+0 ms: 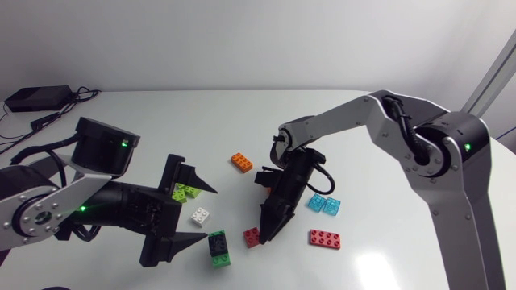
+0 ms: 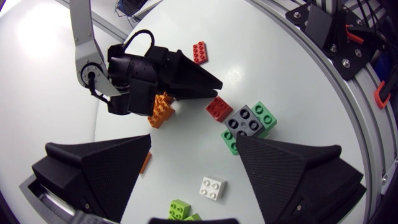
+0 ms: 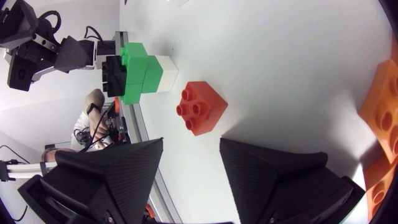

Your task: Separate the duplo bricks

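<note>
Loose duplo bricks lie on the white table [image 1: 371,161]. My right gripper [image 1: 264,235] points down beside a small red brick [image 1: 252,236]. In the right wrist view that red brick [image 3: 200,109] lies just ahead of the open right gripper [image 3: 191,142], untouched. My left gripper [image 1: 210,213] stands wide open around a white brick [image 1: 200,216] and a lime brick [image 1: 187,191], touching neither. A black-on-green stack [image 1: 218,247] stands by its lower finger. In the left wrist view this stack [image 2: 249,123] lies ahead of the left gripper [image 2: 193,163], with the white brick [image 2: 212,187] between the fingers.
An orange brick [image 1: 242,162] lies behind the right gripper. Two cyan bricks [image 1: 324,204] and a flat red brick [image 1: 324,238] sit to its right. More orange bricks [image 3: 382,118] lie beside the right gripper.
</note>
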